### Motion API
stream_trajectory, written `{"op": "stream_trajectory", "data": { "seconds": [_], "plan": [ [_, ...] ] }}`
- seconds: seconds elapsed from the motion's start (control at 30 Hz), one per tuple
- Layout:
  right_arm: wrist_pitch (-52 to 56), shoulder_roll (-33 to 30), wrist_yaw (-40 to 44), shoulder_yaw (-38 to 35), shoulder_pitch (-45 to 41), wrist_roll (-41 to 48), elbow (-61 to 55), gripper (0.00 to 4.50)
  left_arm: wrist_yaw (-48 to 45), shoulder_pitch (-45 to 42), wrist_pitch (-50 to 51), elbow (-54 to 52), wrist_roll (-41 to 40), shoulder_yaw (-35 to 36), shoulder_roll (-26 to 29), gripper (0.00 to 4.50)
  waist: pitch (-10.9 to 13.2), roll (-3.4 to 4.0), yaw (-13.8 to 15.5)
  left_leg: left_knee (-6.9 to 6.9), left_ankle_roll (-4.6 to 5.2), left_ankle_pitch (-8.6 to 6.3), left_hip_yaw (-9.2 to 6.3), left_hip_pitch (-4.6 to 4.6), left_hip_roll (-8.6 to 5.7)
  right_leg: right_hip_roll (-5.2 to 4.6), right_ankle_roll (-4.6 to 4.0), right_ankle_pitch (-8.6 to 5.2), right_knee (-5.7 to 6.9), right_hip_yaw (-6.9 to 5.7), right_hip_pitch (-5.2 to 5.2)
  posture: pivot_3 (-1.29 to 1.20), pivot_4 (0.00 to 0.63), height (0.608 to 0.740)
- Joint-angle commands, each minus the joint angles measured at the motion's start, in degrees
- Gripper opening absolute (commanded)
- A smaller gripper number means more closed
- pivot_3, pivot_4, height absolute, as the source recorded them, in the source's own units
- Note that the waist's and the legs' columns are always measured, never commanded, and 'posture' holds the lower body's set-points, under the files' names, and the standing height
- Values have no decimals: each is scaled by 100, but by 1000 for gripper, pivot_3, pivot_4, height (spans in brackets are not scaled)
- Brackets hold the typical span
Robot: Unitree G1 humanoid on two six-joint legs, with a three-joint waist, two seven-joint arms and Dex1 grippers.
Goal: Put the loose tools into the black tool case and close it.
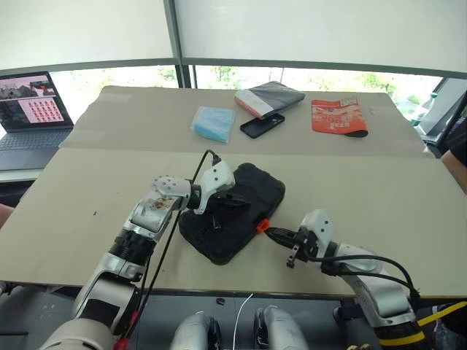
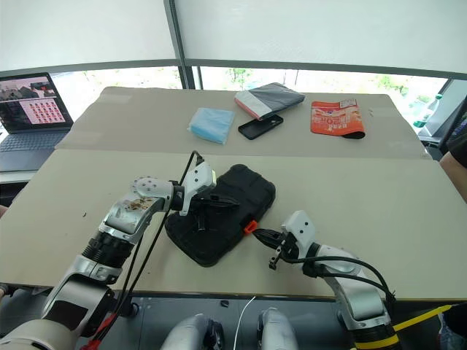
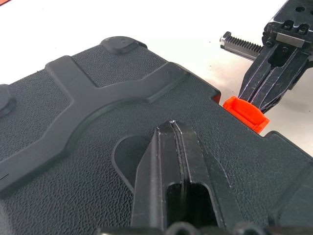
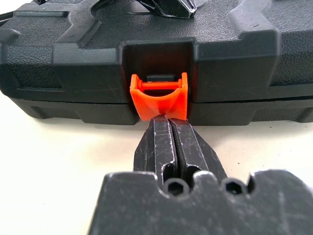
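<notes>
In the left eye view, the black tool case (image 1: 233, 211) lies closed on the beige bench (image 1: 379, 197), just below the middle of the frame, turned at an angle, with its small orange latch (image 1: 263, 225) on the edge facing lower right. The left gripper (image 1: 232, 198) reaches in from the lower left and rests on top of the lid, its fingers pressed together with nothing between them. The right gripper (image 1: 271, 233) comes in from the lower right, its closed tip right at the latch. Along the upper part of the frame lie a light blue packet (image 1: 214, 122), a black phone (image 1: 262, 125), a grey pouch (image 1: 270, 98) and an orange-red bag (image 1: 338, 117); an open laptop (image 1: 33, 117) sits at the upper left edge.

The right eye view gives the same layout: the case (image 2: 222, 213) closed at centre, left gripper (image 2: 213, 198) on its lid, right gripper (image 2: 259, 235) at the latch (image 2: 250, 227).

In the left wrist view, the left gripper's fingers (image 3: 164, 161) are closed flat against each other, tip down on the textured, ribbed lid (image 3: 73, 147). The orange latch (image 3: 246, 113) shows at the case's edge, right of centre, with the right gripper's closed tip (image 3: 264, 100) touching it.

In the right wrist view, the right gripper's fingers (image 4: 164, 142) are shut together, holding nothing, their tip against the lower lip of the orange latch (image 4: 159, 98), which sits in its recess at the seam of the closed case (image 4: 58, 54).
</notes>
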Motion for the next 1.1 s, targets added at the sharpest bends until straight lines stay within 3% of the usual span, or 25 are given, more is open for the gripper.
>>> {"op": "stream_trajectory", "data": {
  "seconds": [0.03,0.33,0.53,0.6,0.67,0.7,0.77,0.9,1.0,1.07,1.1],
  "plan": [
    [-21,60,4,-306,-337,476,-567,57,-31,348,462,334,292,-466,87,0,0,0,1,-3,-1,1,0,1,0,0,-1,-1,-1,0,0,0,150,740],
    [170,-20,137,-274,-470,633,-475,57,91,443,322,278,234,-325,58,0,-14,-6,52,-28,0,1,-9,9,-1,5,-17,-11,-25,-7,9,0,150,740],
    [229,-545,380,-821,-64,936,-730,57,-61,650,-70,-258,-784,869,106,0,-13,-5,53,-28,2,0,-8,2,-2,2,-16,-10,-32,-6,6,0,150,740],
    [295,-784,526,-1167,118,1137,-776,0,-174,785,-147,-477,-1008,1252,358,415,-8,2,49,-28,1,0,-7,-5,-2,1,-16,-10,-31,-6,-1,0,150,740],
    [68,-1034,632,-1560,294,1093,-686,631,-293,1015,-435,-539,-1065,1670,785,894,1,-4,48,-29,1,2,-8,-10,-1,4,-16,-10,-31,-9,-5,0,150,740],
    [-46,-1182,709,-1692,391,1024,-621,668,-292,1134,-570,-509,-1021,1814,999,1012,14,-3,38,-31,-2,3,-9,-13,-1,7,-16,-10,-32,-9,-9,0,150,740],
    [-519,-1417,932,-1910,576,802,-403,1406,-264,1394,-868,-392,-958,2073,1363,1732,19,0,42,-34,-6,7,-9,-35,-1,12,-17,-10,-32,-8,-36,0,150,740],
    [-2589,-1608,1566,-2289,668,339,683,2821,-154,2090,-2124,203,-675,2654,1941,3210,24,-1,88,-31,2,46,-2,-76,-4,11,-16,-10,-33,-7,-80,0,150,740],
    [-2384,-1915,1893,-2387,687,504,1299,3779,-79,2475,-2227,603,-689,2970,2248,4276,42,-3,125,-29,2,45,1,-91,-5,10,-12,-7,-44,-10,-86,0,150,740],
    [-2672,-1926,1893,-2447,540,473,1745,4473,136,2629,-2347,612,-694,3097,2242,4500,46,-5,155,-27,3,44,0,-98,-5,1,-11,-5,-52,-14,-89,0,150,740],
    [-2953,-1941,1923,-2425,482,362,1959,4491,246,2677,-2453,610,-658,3121,2213,4500,47,-6,163,-27,3,43,0,-99,-5,-2,-11,-5,-57,-17,-88,0,150,740]
  ]
}}
